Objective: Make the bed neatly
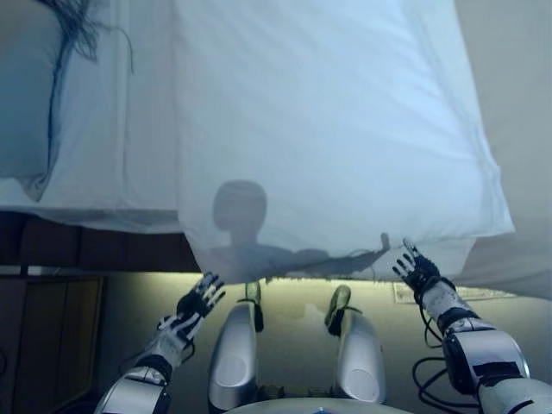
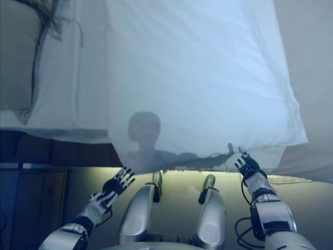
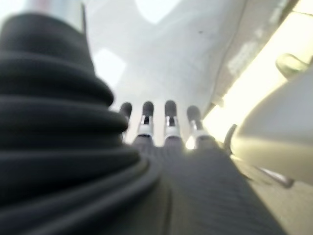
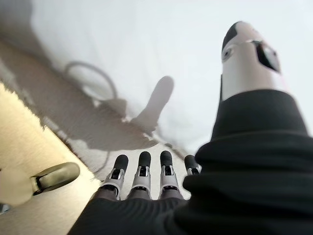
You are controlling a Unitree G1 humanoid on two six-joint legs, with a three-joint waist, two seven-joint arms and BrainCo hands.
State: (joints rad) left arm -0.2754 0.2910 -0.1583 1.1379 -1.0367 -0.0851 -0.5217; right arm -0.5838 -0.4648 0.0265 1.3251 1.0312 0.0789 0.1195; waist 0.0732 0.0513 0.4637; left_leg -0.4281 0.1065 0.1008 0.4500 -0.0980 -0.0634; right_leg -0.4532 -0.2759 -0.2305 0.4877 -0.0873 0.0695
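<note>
A large white cloth duvet point(image 1: 328, 129) is lying spread over the bed, filling the head view from about 11 o'clock across to 3 o'clock, and its near edge is hanging over the side of the bed at about 6 o'clock. Under it, a white bed sheet point(image 1: 147, 112) is showing in a strip at 10 o'clock, and it is also peeking out below the duvet corner at 4 o'clock. A grey cloth pillow point(image 1: 26, 95) is lying at the far 10 o'clock corner, with a dark fringed thread point(image 1: 73, 30) trailing over it. The dark padded bed frame point(image 1: 86, 246) is showing under the sheet at 8 o'clock, and the pale carpet floor point(image 1: 302, 297) is running below the bed at 6 o'clock. The left robot hand point(image 1: 200, 297) is hovering at 7 o'clock just below the hanging duvet edge, with its fingers point(image 3: 170, 110) straight and spread, holding nothing. The right robot hand point(image 1: 417, 269) is reaching up at 4 o'clock, close to the lower right corner of the duvet; its fingers point(image 4: 142, 161) are straight and released, and I cannot tell if the tips are touching the cloth.
</note>
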